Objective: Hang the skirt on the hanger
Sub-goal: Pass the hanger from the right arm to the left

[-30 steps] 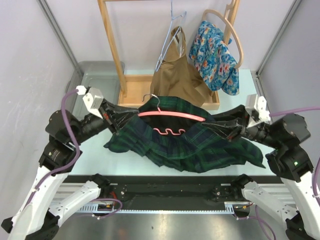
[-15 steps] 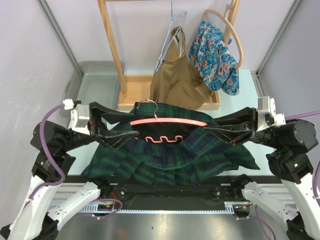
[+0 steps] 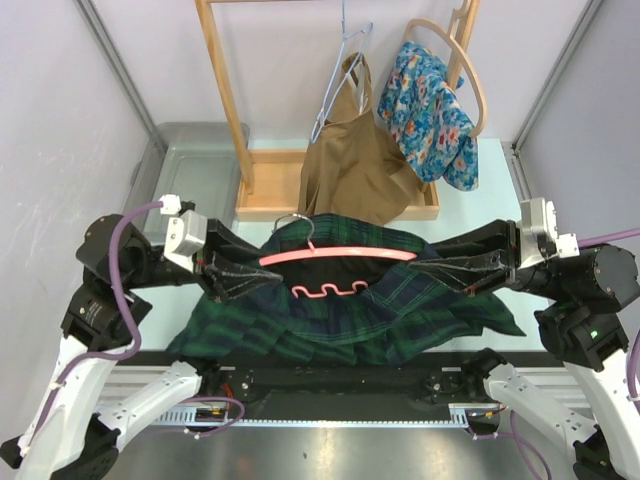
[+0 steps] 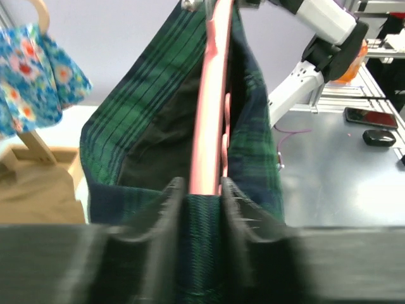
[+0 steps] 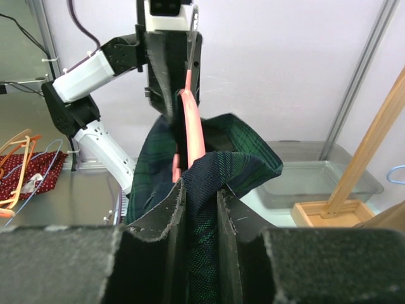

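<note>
Both ends held: left gripper (image 3: 262, 264) pinches the skirt (image 3: 385, 320) over the pink hanger (image 3: 335, 253), right gripper (image 3: 432, 260) clamps cloth at the far end. Skirt draped across, aloft. Mostly done, I'd say; settling and release left.

Left arm (image 3: 100, 300) and right arm (image 3: 590, 290): black joints, white lower links (image 3: 150, 395), white wrist blocks (image 3: 183, 225). Purple cables (image 3: 135, 210) on both. Small red spot on the right one, probably an LED.
</note>
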`<state>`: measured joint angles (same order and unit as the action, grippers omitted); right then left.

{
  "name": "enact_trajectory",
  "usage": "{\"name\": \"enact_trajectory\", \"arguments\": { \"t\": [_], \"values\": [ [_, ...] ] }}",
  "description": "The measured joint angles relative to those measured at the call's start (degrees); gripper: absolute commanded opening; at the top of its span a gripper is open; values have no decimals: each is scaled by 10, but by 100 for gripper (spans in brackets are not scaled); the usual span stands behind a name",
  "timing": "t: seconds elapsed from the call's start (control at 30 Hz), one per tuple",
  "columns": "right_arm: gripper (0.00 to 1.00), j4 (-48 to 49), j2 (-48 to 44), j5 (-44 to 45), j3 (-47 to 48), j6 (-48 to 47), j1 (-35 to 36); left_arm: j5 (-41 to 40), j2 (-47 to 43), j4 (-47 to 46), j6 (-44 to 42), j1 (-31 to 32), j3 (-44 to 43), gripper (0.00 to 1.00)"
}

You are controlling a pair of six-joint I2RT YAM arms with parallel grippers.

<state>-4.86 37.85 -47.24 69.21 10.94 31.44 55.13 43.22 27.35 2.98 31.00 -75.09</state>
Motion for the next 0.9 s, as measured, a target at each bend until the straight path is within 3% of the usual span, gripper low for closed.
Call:
{"name": "enact_trajectory", "arguments": {
  "t": [0.03,0.07,0.4,0.53,0.67,0.77,0.9],
  "values": [
    [0,0,0,-4,0,0,0,-2,2,10,-5,0,0,5],
    [0,0,0,-7,0,0,0,-5,3,20,-7,0,0,0],
    [2,-18,5,17,-3,-8,2,-78,-27,37,-45,3,20,0],
    [26,-47,15,49,-3,-23,9,-120,-38,53,-51,4,23,0],
    [60,-69,25,81,-3,-34,8,-141,-39,71,-57,3,23,0],
    [68,-71,27,100,-3,-39,3,-154,-44,94,-65,3,23,0],
    [68,-71,19,113,-2,-50,3,-172,-57,116,-75,3,23,0]
  ]
}}
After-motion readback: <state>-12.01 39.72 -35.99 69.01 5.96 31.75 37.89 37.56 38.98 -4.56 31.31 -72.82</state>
